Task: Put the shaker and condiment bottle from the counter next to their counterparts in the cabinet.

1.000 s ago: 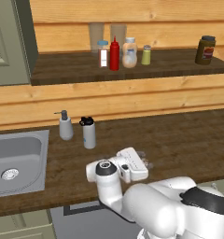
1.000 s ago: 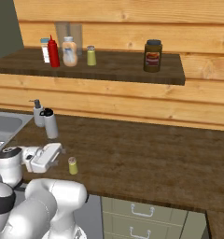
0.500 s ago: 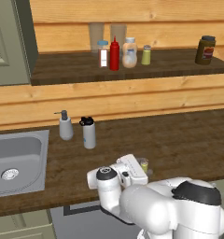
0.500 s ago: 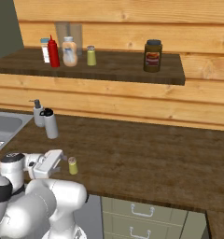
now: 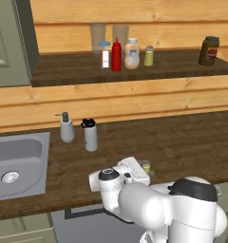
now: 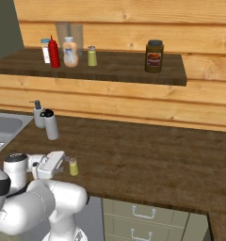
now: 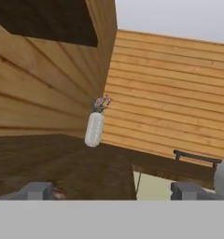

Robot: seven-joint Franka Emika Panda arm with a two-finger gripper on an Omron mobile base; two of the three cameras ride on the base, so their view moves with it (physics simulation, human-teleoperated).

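1. Gripper [image 7: 112, 190]: jaws spread wide and empty in the hand view, both fingertips [image 7: 37, 190] low over the counter [image 6: 148, 155].
2. Shaker [image 6: 73, 166]: upright on the counter, just beside the white hand; partly hidden behind the hand in the left base view [image 5: 145, 166].
3. Condiment bottle [image 5: 116, 56]: red, standing on the cabinet [image 5: 135, 71] shelf between a blue-capped bottle [image 5: 105, 55] and a rounded clear bottle [image 5: 132, 54].
4. Matching shaker [image 5: 148, 56]: on the shelf, right of the clear bottle.
5. Dark jar [image 6: 153, 56]: well apart, toward the shelf's right end.
6. White bottle [image 5: 90, 135] and soap dispenser [image 5: 66, 128]: near the sink [image 5: 21, 159].
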